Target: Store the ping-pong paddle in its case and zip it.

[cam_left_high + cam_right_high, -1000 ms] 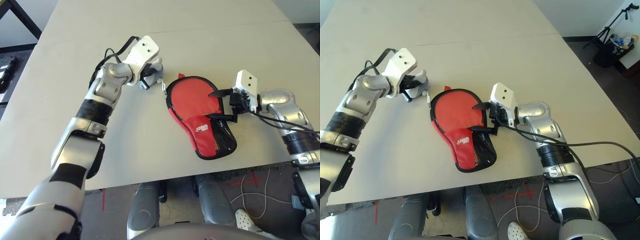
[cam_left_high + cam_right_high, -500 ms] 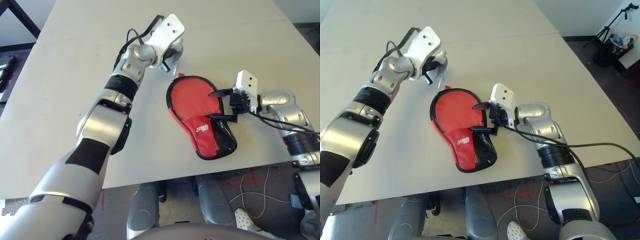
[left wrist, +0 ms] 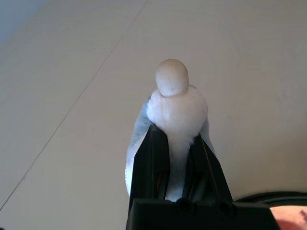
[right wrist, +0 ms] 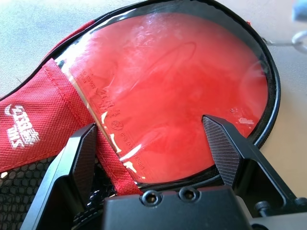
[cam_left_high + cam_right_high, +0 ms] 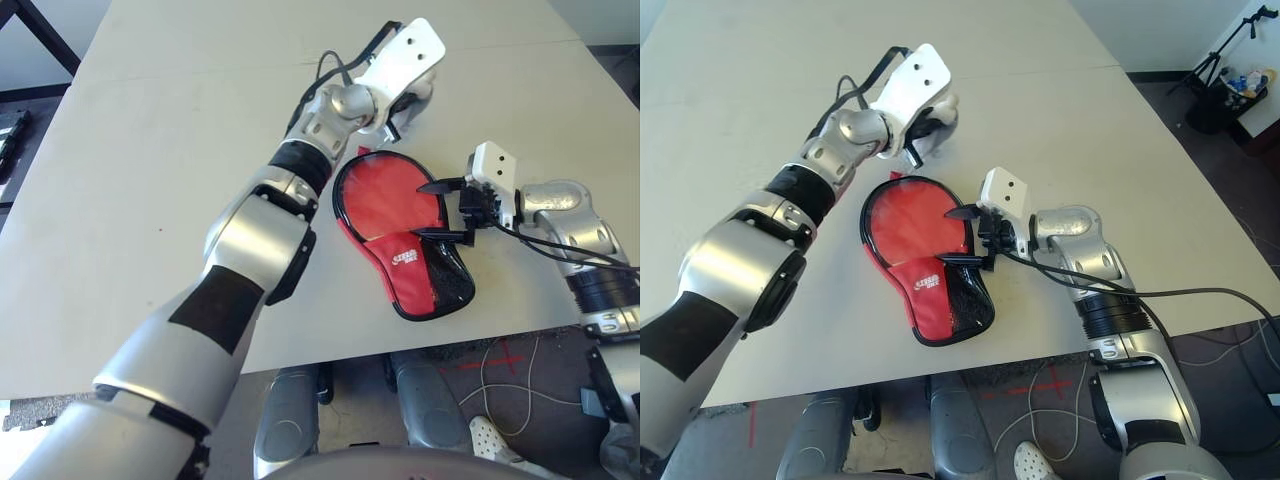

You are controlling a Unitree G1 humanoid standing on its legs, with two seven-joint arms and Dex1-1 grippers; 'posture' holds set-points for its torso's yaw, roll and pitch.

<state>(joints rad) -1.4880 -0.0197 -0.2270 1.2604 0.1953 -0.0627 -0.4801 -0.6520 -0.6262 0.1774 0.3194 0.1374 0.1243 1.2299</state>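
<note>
1. Pale beige bench [image 5: 150, 180], matte and smooth, with one faint seam line running across its far part. Dark floor and a stand leg lie past its edges.

2. Landmark: the case [image 5: 425, 275]. It lies flat on the bench near the near edge, its round end pointing away from me and its narrow end toward me.

3. The ping-pong paddle [image 4: 182, 91] sits inside the case. Its round red rubber face shows glossy through the clear plastic window, with faint printed lettering near the neck. I cannot see the handle; my guess is that it sits under the red fabric of the narrow end.

4. Case materials: woven red cloth with a small white logo, a black mesh panel on the side toward my right arm, and black piping round the rim.

5. Left gripper [image 3: 175, 158]: raised just beyond the round end of the case, clenched on a pale grey-white stuffed lump [image 3: 175, 103]. This is soft and fuzzy, with a smooth rounded knob on top.

6. Right gripper [image 5: 440, 210]: released, fingers spread wide, at the case's right edge over the paddle face, holding nothing.

7. Progress, as I judge it: the paddle is stowed. The cover is shut, and the zip is partly done.
</note>
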